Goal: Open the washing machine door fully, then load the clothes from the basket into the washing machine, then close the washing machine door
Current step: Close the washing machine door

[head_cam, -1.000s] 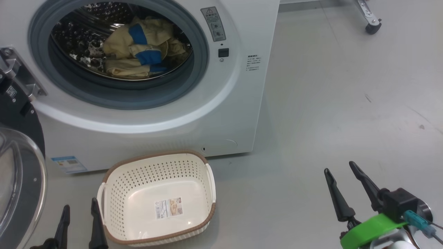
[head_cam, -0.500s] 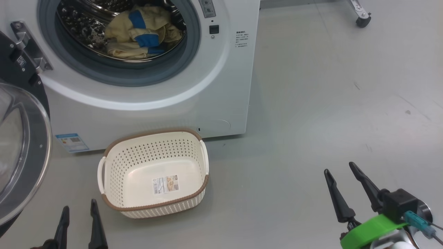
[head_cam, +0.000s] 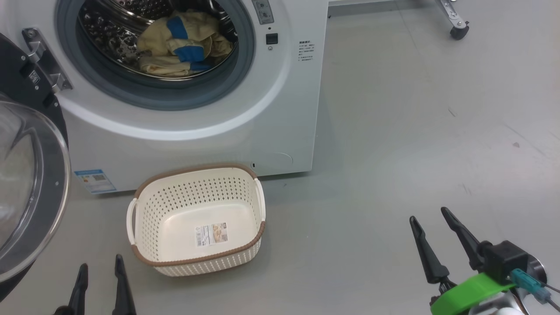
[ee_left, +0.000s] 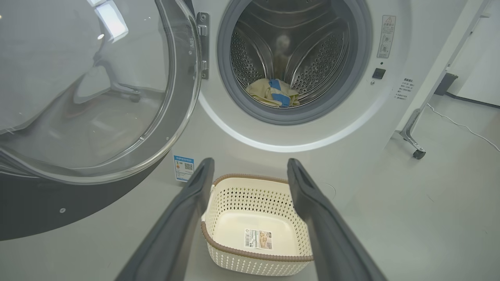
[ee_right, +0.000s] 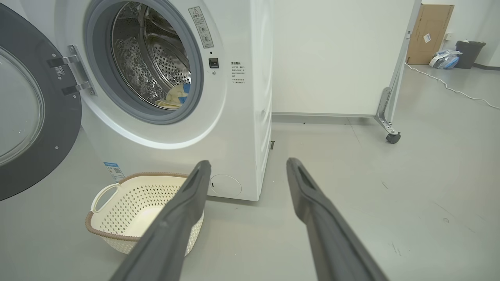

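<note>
Clothes lie in the drum, so the left gripper, spread and empty like the right gripper, should swing the washing machine door shut by its far rim.

On the washing machine, warning-triangle sticker and QR-coded blue sticker; barcode label in basket; lettering illegible.

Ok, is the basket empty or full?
Empty: the basket has a bare floor with a label sticker; the clothes lie in the drum.
</note>
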Robot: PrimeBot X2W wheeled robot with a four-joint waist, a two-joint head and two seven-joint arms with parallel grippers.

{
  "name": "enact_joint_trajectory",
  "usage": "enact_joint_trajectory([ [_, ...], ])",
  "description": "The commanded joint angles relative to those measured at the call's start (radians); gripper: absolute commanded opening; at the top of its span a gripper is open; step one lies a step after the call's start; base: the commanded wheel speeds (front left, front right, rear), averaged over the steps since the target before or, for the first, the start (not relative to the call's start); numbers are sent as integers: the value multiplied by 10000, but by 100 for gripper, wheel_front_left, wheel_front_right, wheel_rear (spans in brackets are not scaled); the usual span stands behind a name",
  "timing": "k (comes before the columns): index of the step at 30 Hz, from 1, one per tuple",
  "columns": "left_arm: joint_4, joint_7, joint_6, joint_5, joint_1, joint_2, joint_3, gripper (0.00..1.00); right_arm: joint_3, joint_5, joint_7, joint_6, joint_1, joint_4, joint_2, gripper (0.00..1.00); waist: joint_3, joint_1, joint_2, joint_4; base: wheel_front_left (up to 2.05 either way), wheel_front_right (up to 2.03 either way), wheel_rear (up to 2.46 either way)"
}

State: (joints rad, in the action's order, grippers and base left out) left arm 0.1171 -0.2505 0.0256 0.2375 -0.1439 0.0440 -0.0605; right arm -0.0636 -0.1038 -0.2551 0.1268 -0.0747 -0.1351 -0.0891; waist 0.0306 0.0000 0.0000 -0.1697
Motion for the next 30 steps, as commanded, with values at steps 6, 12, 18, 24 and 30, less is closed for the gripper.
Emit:
enact_joint_trajectory([
  [6, -432, -113, -98, -47, 274, 62, -311, 100, -136, 121, -67, 39, 258, 359, -125, 100, 46, 0, 0, 216, 0, 0, 0],
  [12, -591, -113, -256, -249, 321, 62, -288, 100, -93, 151, -67, 39, 365, 413, -185, 100, 90, 0, 0, 833, 0, 0, 0],
  [18, -727, -113, -418, -276, 356, 62, -165, 100, -132, 199, -67, 39, 517, 455, -354, 100, 91, 0, 0, 1805, 0, 0, 0],
  [24, -729, -113, -543, -195, 296, 62, -86, 100, -245, 223, -67, 39, 644, 463, -528, 100, 19, 0, 0, 2852, 0, 0, 0],
  [30, -766, -113, -625, -189, 220, 62, -72, 100, -422, 214, -67, 39, 732, 387, -616, 100, -54, 0, 0, 3745, 0, 0, 0],
])
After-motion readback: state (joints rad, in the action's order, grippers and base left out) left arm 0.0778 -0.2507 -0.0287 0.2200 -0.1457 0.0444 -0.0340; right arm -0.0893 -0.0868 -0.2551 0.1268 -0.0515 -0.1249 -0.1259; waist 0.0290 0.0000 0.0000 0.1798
